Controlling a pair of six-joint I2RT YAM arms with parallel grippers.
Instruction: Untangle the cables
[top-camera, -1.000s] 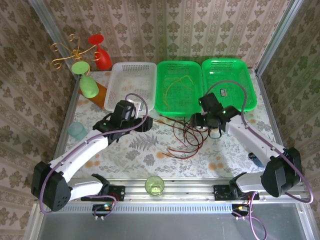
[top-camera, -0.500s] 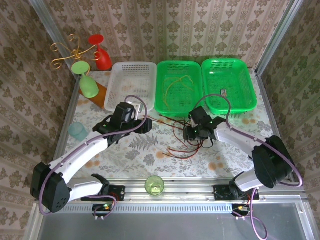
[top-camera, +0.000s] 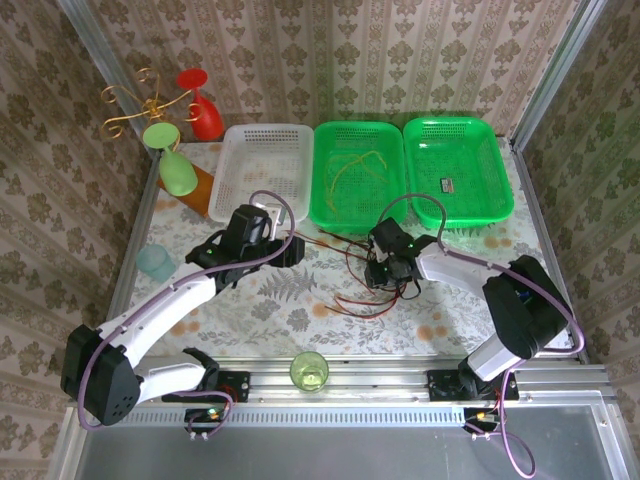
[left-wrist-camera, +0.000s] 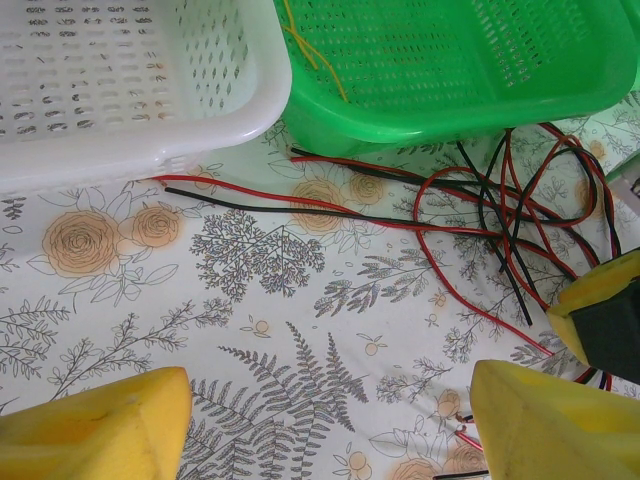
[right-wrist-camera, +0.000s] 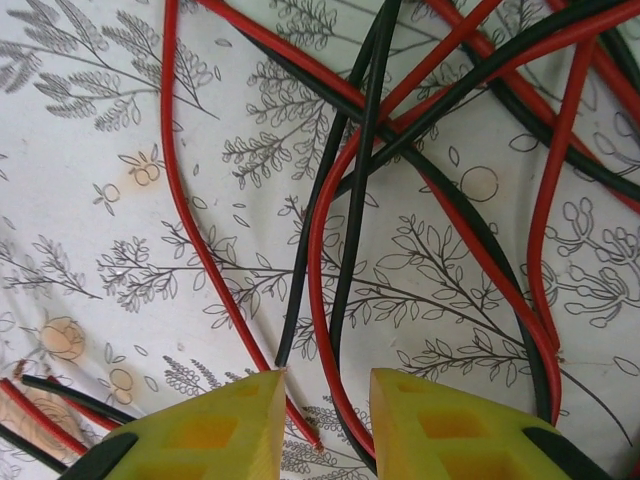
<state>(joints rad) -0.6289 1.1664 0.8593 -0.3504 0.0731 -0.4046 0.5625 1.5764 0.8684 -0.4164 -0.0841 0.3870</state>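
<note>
The cables (top-camera: 372, 288), thin red and black wires, lie tangled on the flowered cloth in front of the middle green basket; two strands (left-wrist-camera: 240, 200) run left toward the white basket. Thin yellow and orange-brown wires (top-camera: 355, 170) lie inside that green basket. My right gripper (top-camera: 386, 276) is low over the tangle. Its yellow fingers stand narrowly apart, with a red and a black strand (right-wrist-camera: 345, 300) running into the gap (right-wrist-camera: 327, 425) on the cloth. My left gripper (top-camera: 296, 247) hovers left of the tangle, wide open (left-wrist-camera: 325, 420) over bare cloth.
A white basket (top-camera: 228, 170), the middle green basket (top-camera: 318, 180) and a right green basket (top-camera: 500, 170) line the back. A green cup (top-camera: 309, 371) stands at the front edge and a teal cup (top-camera: 155, 262) at the left. Green (top-camera: 178, 172) and red (top-camera: 203, 112) glasses stand back left.
My right gripper has swung left and down from near the right basket onto the tangle, and its fingers have drawn closer together. The left arm has stayed still.
</note>
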